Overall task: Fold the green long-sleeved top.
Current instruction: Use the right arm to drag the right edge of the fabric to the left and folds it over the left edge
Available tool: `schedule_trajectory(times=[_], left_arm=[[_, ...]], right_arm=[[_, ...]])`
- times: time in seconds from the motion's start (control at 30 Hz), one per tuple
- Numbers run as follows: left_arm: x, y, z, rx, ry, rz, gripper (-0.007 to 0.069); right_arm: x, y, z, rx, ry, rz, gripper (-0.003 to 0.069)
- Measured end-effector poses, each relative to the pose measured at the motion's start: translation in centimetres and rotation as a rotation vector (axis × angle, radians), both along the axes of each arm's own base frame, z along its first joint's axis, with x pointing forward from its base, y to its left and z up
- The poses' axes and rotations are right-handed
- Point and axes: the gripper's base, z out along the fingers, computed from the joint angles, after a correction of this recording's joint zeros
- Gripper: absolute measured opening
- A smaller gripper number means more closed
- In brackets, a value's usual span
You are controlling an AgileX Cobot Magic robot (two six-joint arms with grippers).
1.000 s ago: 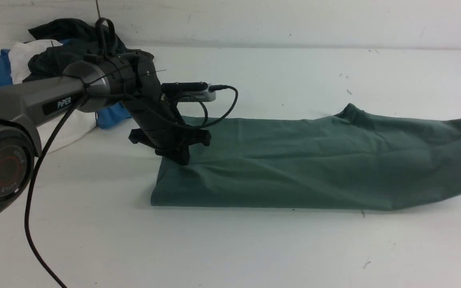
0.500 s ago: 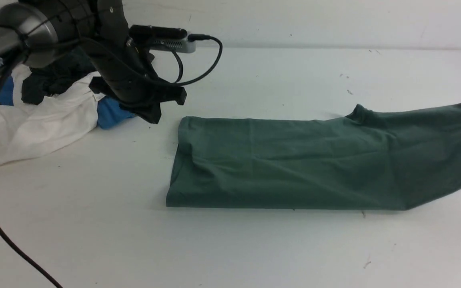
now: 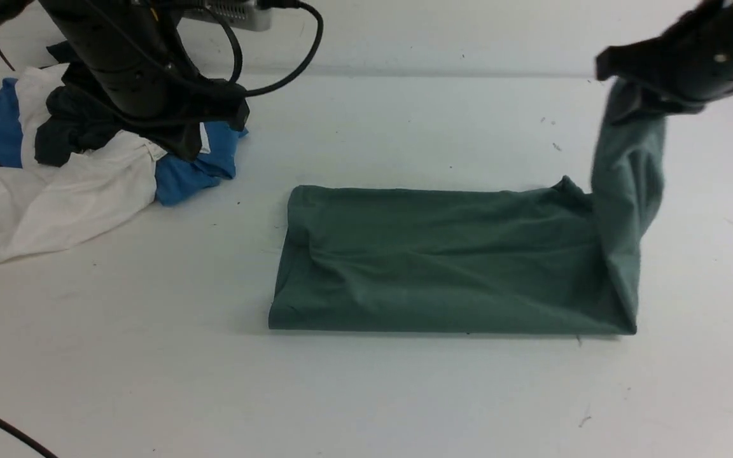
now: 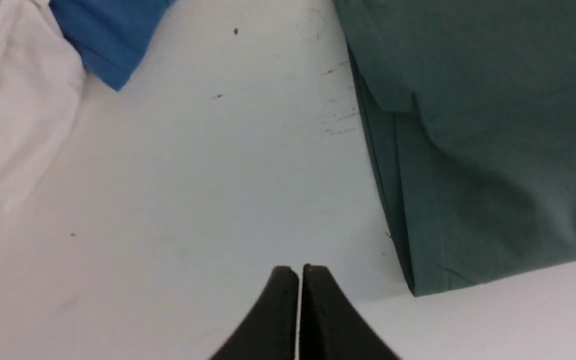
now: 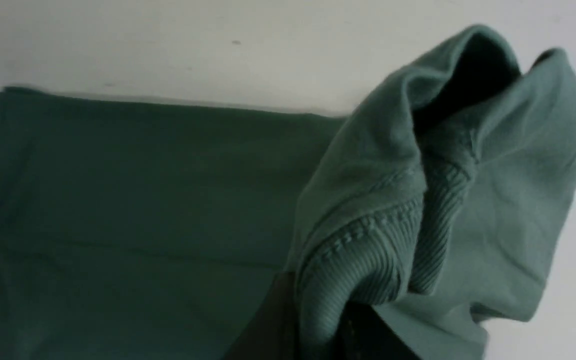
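Note:
The green long-sleeved top (image 3: 443, 261) lies on the white table as a long folded band. Its right end hangs lifted from my right gripper (image 3: 628, 107), which is shut on it high at the right. In the right wrist view the ribbed edge (image 5: 368, 260) is pinched between the dark fingers (image 5: 268, 325), with the flat part of the top (image 5: 143, 200) to the left. My left gripper (image 3: 187, 147) hangs shut and empty above the clothes pile, left of the top. In the left wrist view its fingertips (image 4: 299, 271) are pressed together over bare table, beside the top's left edge (image 4: 493, 140).
A pile of blue (image 3: 195, 172), white (image 3: 55, 197) and dark (image 3: 74, 127) clothes lies at the back left; the blue cloth (image 4: 108, 35) and white cloth (image 4: 13, 115) also show in the left wrist view. The back wall (image 3: 443, 32) runs behind the table.
My left gripper rose back to the left. My right gripper came into view, lifting the top's right end up and inward.

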Motion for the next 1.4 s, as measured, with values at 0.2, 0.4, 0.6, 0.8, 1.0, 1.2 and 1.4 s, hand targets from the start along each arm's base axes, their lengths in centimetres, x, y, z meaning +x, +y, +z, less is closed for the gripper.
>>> schedule_trajectory(times=[0.2,0.4,0.6,0.8,1.0,1.2,1.4], left_arm=[[1.4,-1.0,-3.7,-0.046,0.128,0.017,-0.0004],[2.3,-1.5,-6.2,-0.069,0.195,0.021,-0.0004],[2.8,-2.4,-8.1,-0.14,0.263,0.013,-0.0004],[3.7,-3.1,-11.8,-0.155,0.353,0.017,0.0086],[3.9,-4.4,-15.0,-0.131,0.422,-0.002,0.0275],[3.8,-5.3,-16.6,-0.122,0.458,-0.015,0.0345],[3.9,-5.3,-16.7,-0.124,0.458,-0.014,0.022]], right_arm=[[-0.1,2.7,0.6,0.025,-0.033,0.044,0.0029],[0.0,2.9,0.5,0.056,-0.022,0.029,0.0029],[0.0,2.9,0.5,0.053,-0.022,0.029,0.0029],[0.1,2.8,0.5,0.042,-0.025,0.03,0.0029],[0.1,2.8,0.5,0.026,-0.031,0.042,0.0029],[0.1,2.7,0.4,0.011,-0.035,0.044,0.0029],[0.1,2.7,0.4,0.004,-0.037,0.052,0.0029]])
